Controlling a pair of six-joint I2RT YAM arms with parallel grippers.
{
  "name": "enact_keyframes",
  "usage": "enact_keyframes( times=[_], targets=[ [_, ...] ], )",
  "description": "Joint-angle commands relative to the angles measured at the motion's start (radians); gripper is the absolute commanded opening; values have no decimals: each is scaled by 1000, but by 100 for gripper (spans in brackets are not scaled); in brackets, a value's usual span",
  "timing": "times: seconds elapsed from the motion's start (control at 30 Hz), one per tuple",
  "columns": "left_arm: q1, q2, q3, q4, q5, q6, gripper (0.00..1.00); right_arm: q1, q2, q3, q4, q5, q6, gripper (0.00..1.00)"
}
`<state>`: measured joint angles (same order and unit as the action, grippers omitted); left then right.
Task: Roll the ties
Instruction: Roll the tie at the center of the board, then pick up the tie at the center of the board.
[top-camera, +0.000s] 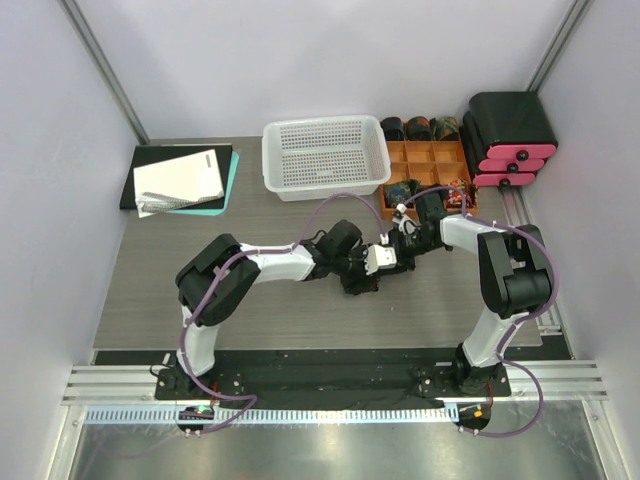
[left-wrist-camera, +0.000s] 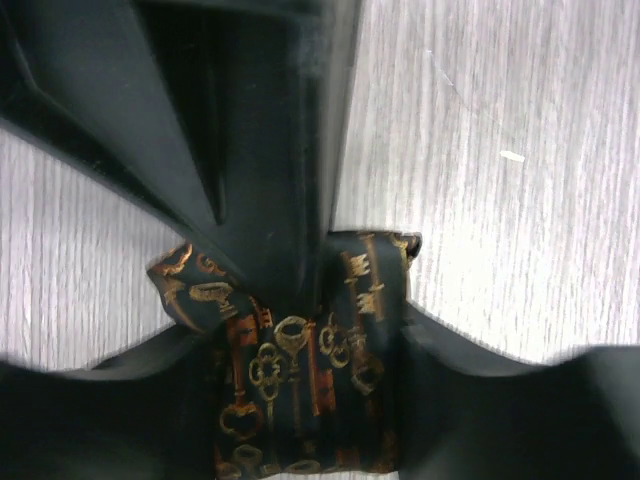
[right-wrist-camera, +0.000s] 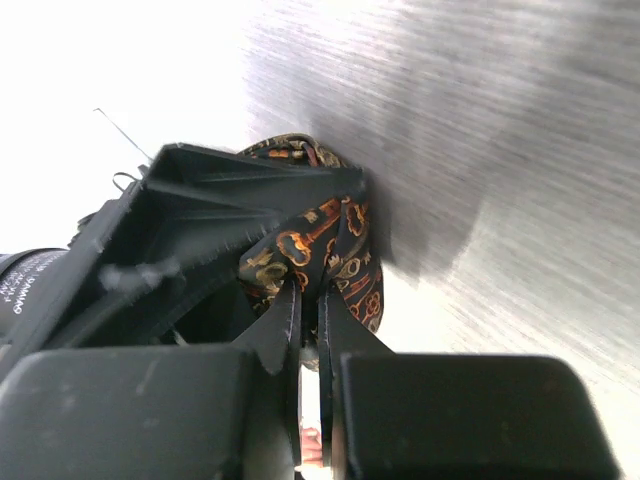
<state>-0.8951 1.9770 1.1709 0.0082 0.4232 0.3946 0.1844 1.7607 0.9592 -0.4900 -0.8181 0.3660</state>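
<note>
A dark tie with a gold and orange key pattern is wound into a small roll on the table. My left gripper is half open around the roll, one finger against each side. My right gripper has its jaws almost together, pinching fabric of the same tie at the roll. In the top view the left gripper and the right gripper meet mid-table and hide the roll between them. The right gripper's black fingers reach into the left wrist view from above.
A white mesh basket stands at the back. To its right, an orange compartment tray holds rolled ties. A black and pink drawer box is at the back right, and notebooks at the back left.
</note>
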Motion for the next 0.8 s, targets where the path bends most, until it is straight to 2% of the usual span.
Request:
enact_keyframes(
  times=[0.0,0.03,0.2,0.23,0.27,0.3,0.33,0.43,0.6,0.77],
  targets=[
    [-47,34,-57,-111,-63,99,42,4,-17,26,36,-23,31,1],
    [-50,33,-69,-108,-83,105,34,4,-14,29,34,-23,31,1],
    [-56,37,-79,-111,-115,132,14,4,-9,33,36,-16,34,1],
    [-56,39,-79,-111,-119,132,19,3,-9,35,34,-7,31,1],
    [-56,36,-77,-112,-130,124,32,4,-9,39,33,-4,28,1],
    [-54,28,-79,-103,-138,110,48,3,-9,42,33,-3,25,1],
    [-51,16,-82,-88,-142,93,71,1,-9,47,30,0,25,1],
    [-21,-62,-86,-65,-121,17,100,-8,-17,85,7,13,14,1],
    [60,-254,-31,-187,-17,-97,100,-45,-70,231,-120,46,-67,1],
    [85,-412,-2,-330,-11,-123,100,-92,-110,442,-300,140,-179,1]
  ],
)
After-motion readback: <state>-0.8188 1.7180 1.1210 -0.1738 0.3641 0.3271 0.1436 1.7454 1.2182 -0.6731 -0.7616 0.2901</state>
